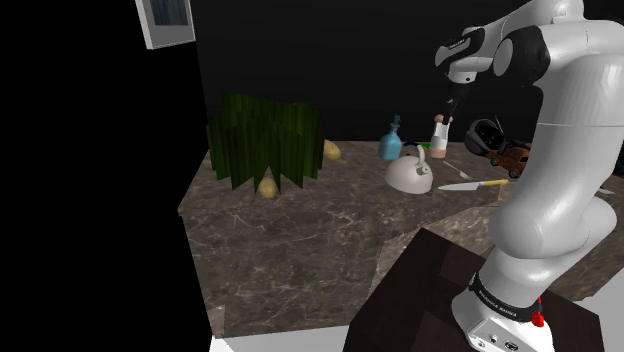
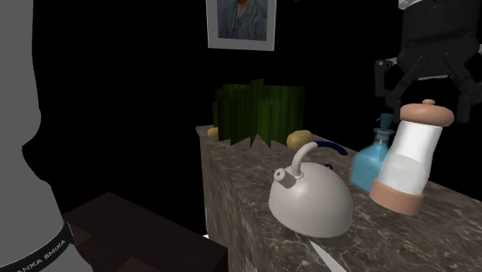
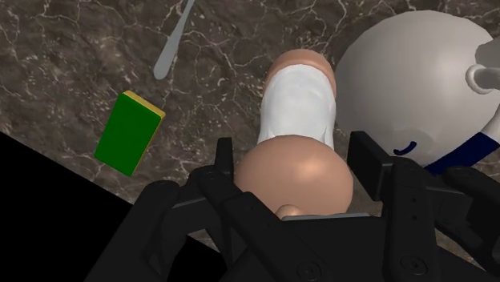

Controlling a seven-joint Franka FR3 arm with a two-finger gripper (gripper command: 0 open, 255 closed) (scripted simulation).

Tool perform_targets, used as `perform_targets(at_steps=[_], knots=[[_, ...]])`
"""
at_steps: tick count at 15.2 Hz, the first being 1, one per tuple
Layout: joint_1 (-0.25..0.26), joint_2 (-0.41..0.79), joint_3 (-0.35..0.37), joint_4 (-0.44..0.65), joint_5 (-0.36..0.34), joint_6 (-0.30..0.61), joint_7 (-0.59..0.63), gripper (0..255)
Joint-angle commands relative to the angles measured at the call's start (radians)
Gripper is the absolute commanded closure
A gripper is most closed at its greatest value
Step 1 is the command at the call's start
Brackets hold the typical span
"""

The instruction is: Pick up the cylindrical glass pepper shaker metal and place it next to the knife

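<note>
The pepper shaker (image 2: 409, 158) has a white body with a pinkish cap and base, and stands on the dark marble counter (image 2: 255, 201) behind the kettle. My black gripper (image 2: 425, 104) hangs just above it, open, with a finger on each side of the cap and small gaps showing. In the wrist view the cap of the shaker (image 3: 296, 172) sits between the fingers (image 3: 224, 164). In the shoulder view the gripper (image 1: 452, 108) is over the shaker (image 1: 439, 133). The knife (image 1: 472, 184), with a yellow handle, lies nearer the stand.
A white kettle (image 1: 410, 175) with a blue handle sits to the left of shaker and knife in the shoulder view. A blue bottle (image 1: 391, 141), a green plant-like block (image 1: 265, 140), a toy car (image 1: 511, 156) and two yellowish lumps are on the counter. A green sponge (image 3: 128, 132) and a spoon (image 3: 172, 44) lie near the shaker.
</note>
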Motion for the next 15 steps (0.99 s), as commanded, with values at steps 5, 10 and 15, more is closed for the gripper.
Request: perform_targets(at_steps=[5, 10, 15], knots=[[0.000, 0.013, 0.003, -0.064, 0.007, 0.076, -0.001, 255], [-0.002, 0.030, 0.007, -0.110, 0.017, 0.137, -0.004, 255], [-0.006, 0.056, 0.014, -0.155, 0.031, 0.205, -0.009, 255]])
